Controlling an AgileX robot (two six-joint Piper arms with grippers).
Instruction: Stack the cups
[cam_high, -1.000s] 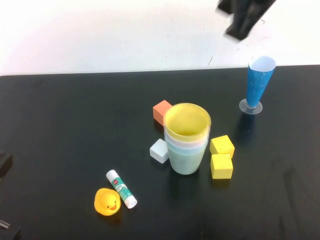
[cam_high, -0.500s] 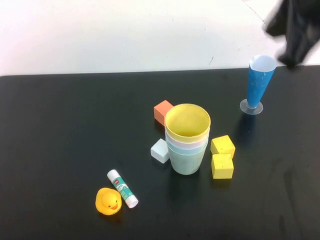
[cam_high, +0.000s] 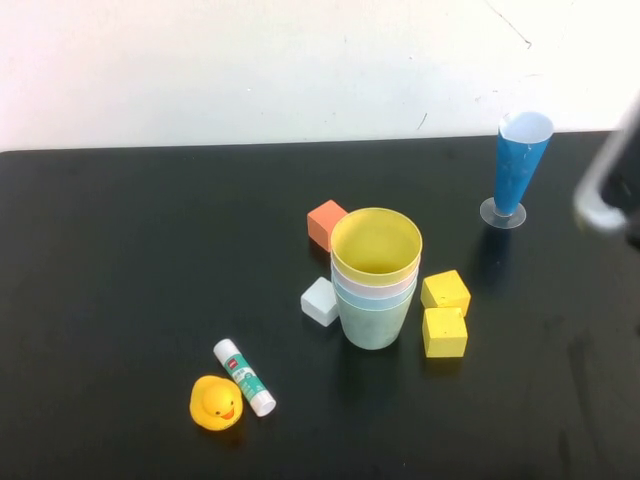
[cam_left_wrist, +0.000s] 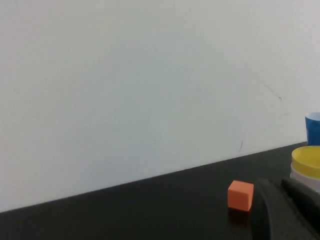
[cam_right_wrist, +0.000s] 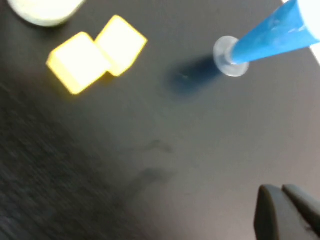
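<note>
The cups (cam_high: 375, 277) stand nested mid-worktop, job apparently done. The right claw (cam_right_wrist: 286, 212), jaws together and empty, hangs at the right edge near the blue cone (cam_high: 517, 168); a careless swing could topple it. The left claw (cam_left_wrist: 285, 212) is closed too, off the left side.

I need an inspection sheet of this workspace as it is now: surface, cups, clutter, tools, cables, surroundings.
Surface: black table, dark and matte.
Job's things: cups nested in one upright stack, yellow on top, mint green at the bottom.
Clutter: orange block, white block, two yellow blocks, glue stick, rubber duck, blue cone on a clear base.
Tools: left tool shut, low, left of the stack; right tool shut, above bare table near the right edge.
Cables: nothing seen.
Surroundings: white wall.
</note>
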